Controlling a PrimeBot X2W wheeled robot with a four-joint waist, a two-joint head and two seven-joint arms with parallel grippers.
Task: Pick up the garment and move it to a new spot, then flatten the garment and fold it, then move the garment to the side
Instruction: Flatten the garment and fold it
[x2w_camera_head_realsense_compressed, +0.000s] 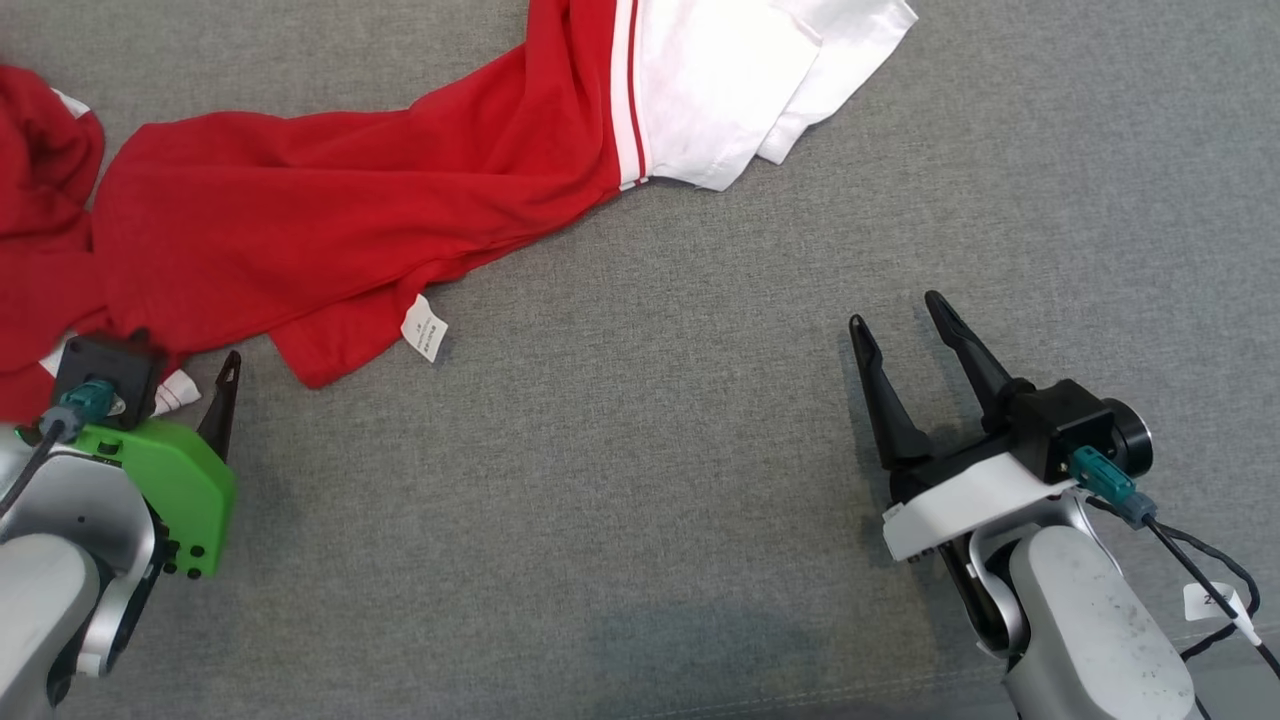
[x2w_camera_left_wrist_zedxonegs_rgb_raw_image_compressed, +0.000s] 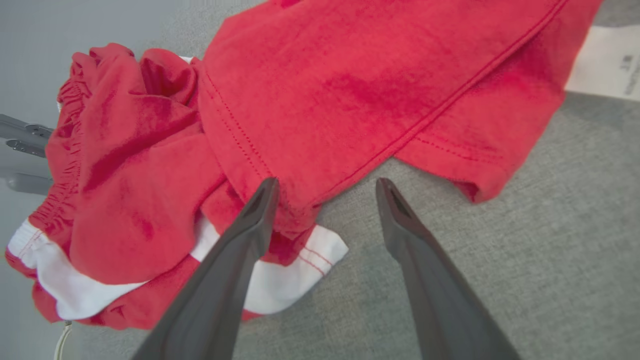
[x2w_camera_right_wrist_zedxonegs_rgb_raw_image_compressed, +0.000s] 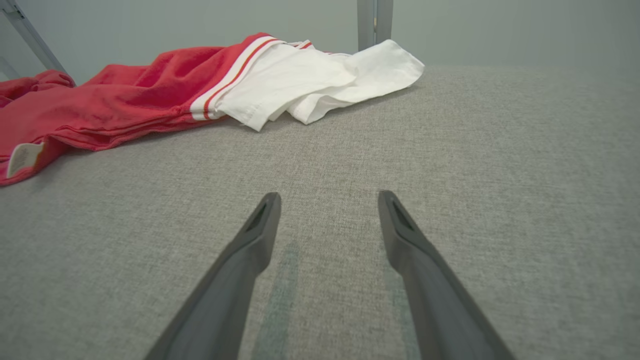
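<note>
The garment (x2w_camera_head_realsense_compressed: 330, 220) is a red piece with white panels and red stripes, lying crumpled across the far left and top of the grey cloth surface (x2w_camera_head_realsense_compressed: 640, 480). My left gripper (x2w_camera_head_realsense_compressed: 190, 370) sits at the garment's near left edge. In the left wrist view the left gripper (x2w_camera_left_wrist_zedxonegs_rgb_raw_image_compressed: 327, 187) stands open: one finger overlaps the red hem of the garment (x2w_camera_left_wrist_zedxonegs_rgb_raw_image_compressed: 325, 90), the other is over bare grey cloth. My right gripper (x2w_camera_head_realsense_compressed: 900, 318) stands open over bare cloth at the lower right, well clear of the garment (x2w_camera_right_wrist_zedxonegs_rgb_raw_image_compressed: 125, 105). In its own wrist view the right gripper (x2w_camera_right_wrist_zedxonegs_rgb_raw_image_compressed: 327, 200) holds nothing.
A white care label (x2w_camera_head_realsense_compressed: 424, 327) sticks out from the garment's near edge. A metal post (x2w_camera_right_wrist_zedxonegs_rgb_raw_image_compressed: 375, 22) rises behind the far edge of the surface. Grey bars (x2w_camera_left_wrist_zedxonegs_rgb_raw_image_compressed: 20, 140) show past the garment's bunched end. A black cable (x2w_camera_head_realsense_compressed: 1200, 570) trails from the right wrist.
</note>
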